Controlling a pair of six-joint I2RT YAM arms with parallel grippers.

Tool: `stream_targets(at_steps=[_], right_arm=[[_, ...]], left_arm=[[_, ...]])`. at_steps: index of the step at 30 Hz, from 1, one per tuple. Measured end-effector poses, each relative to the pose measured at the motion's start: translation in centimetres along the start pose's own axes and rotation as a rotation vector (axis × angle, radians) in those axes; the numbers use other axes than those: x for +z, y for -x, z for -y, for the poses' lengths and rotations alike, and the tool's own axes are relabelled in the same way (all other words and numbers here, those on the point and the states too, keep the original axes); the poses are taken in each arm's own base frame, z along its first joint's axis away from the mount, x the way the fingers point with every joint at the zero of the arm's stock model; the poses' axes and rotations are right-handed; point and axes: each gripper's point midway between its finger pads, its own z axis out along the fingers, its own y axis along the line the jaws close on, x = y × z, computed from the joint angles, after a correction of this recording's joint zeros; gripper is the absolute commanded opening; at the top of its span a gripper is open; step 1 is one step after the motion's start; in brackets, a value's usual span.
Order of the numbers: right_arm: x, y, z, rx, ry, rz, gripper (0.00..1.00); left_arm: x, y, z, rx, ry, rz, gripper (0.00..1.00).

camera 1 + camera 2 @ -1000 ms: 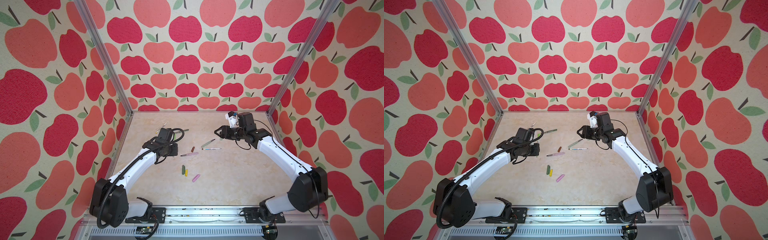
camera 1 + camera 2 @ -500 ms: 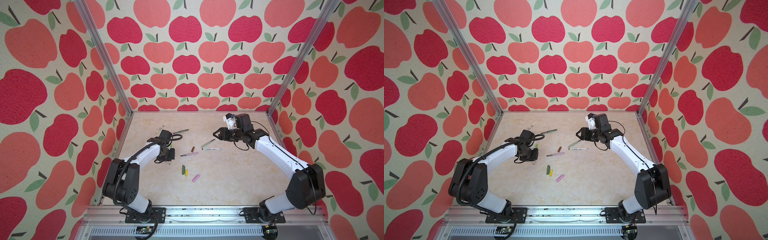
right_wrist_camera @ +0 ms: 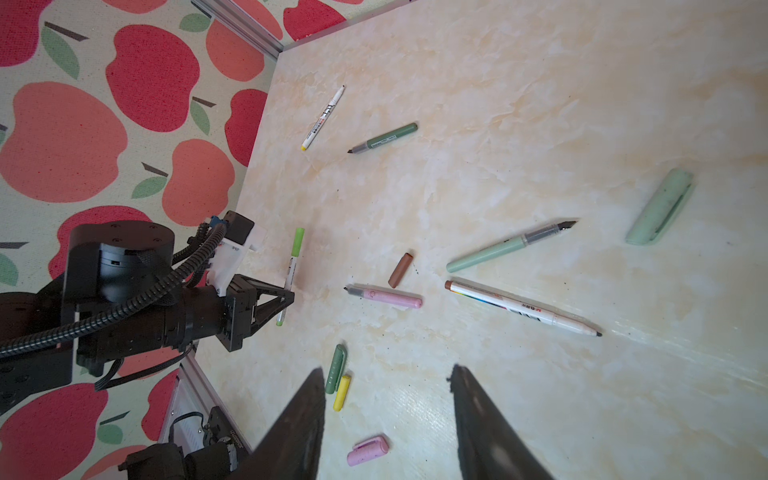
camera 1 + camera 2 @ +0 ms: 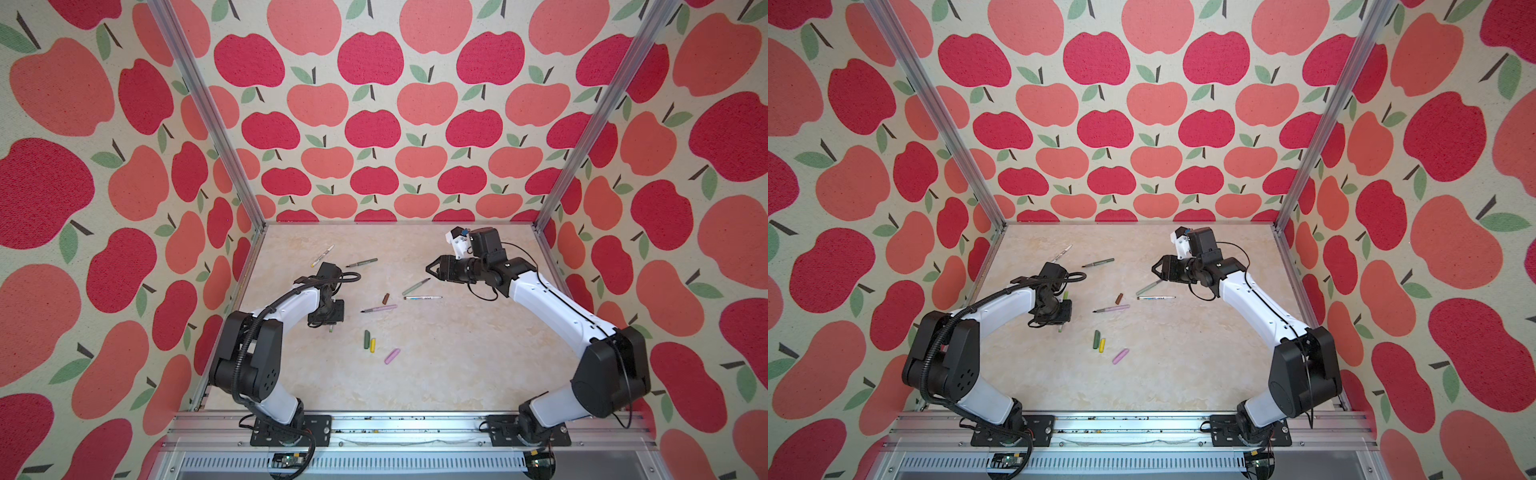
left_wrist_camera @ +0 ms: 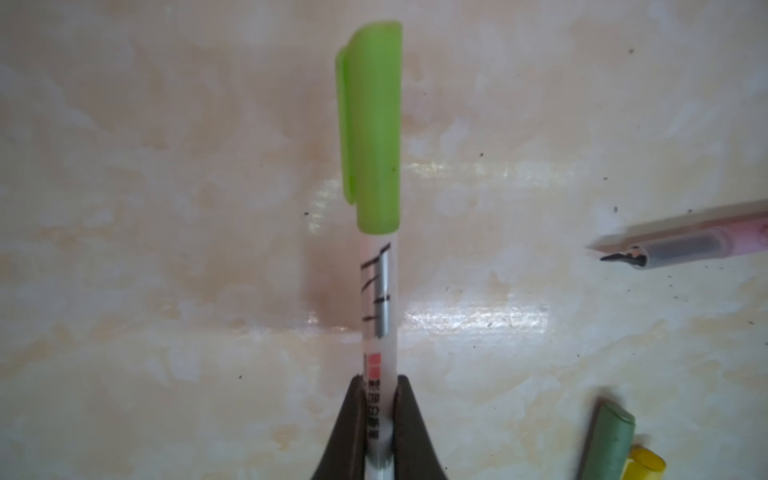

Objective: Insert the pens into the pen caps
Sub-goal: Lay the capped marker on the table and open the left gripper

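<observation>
Clearly, the capped white pen [image 5: 377, 316] is gripped by the left end effector [image 5: 379, 380]. The sage pen [image 4: 415, 286] is seen close below the open, empty right end effector [image 4: 430, 270], tip towards it.

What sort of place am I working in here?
Most likely a robot test cell, not a home or office: apple-print walls on aluminium posts box in a marble-look tabletop, and the left arm and right arm are bolted to a rail at its front edge.
</observation>
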Motion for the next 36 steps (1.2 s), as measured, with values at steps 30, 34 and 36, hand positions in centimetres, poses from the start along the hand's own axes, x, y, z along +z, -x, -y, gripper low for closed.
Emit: stream_targets(at_steps=[30, 34, 36], right_arm=[[-0.1, -0.9, 1.2, 0.016, -0.014, -0.004, 0.51], [-0.1, -0.8, 1.1, 0.016, -0.014, -0.003, 0.51], [-0.2, -0.8, 1.1, 0.015, -0.013, -0.002, 0.51]], left_arm=[[1.8, -0.9, -1.5, -0.013, 0.046, -0.067, 0.25], [1.8, -0.9, -1.5, -0.013, 0.047, -0.067, 0.27], [1.8, -0.9, -1.5, -0.013, 0.047, -0.067, 0.29]])
